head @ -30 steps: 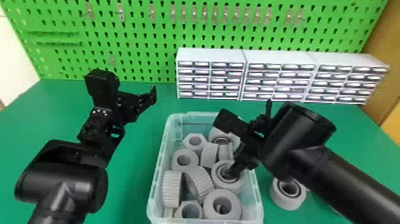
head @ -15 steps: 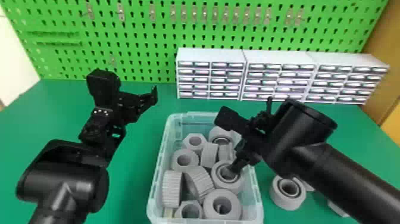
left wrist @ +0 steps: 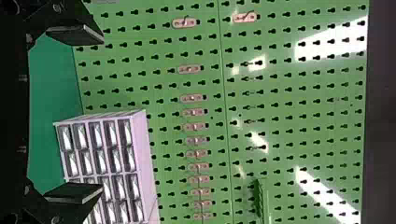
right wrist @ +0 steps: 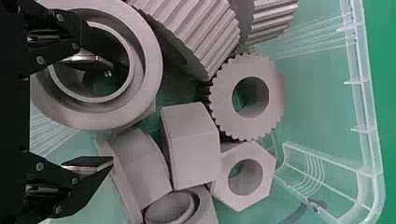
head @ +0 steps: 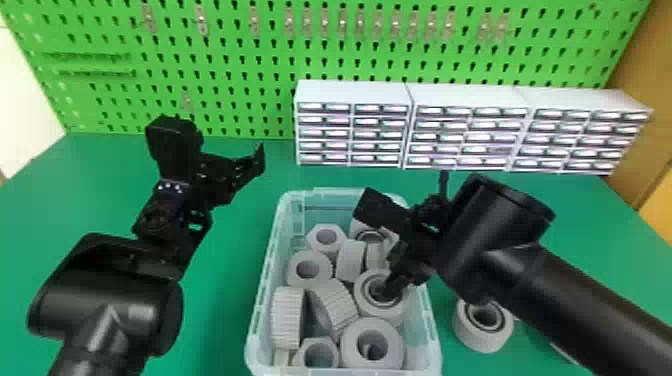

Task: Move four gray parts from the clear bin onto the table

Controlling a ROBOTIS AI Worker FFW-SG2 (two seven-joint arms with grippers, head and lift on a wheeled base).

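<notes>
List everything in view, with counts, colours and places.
Gray parts: at least nine, gray, inside the bin
Outside part: one plainly seen, gray, right of the bin
Clear bin: one, clear, on the table
Table: one, green, foreground
Drawer units: three, white, table's back
Pegboard: one, green, behind the drawer units
Metal clips: over ten, silvery, on the pegboard
Arms: two, black, one each side
Left gripper: one, black, left of the bin
Right gripper: one, black, over the bin

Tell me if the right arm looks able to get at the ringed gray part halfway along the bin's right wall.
Probably yes: the right arm's jaws stand open, one over or in the ringed part's hole, the other beyond its outer edge; nothing lies on it.
</notes>
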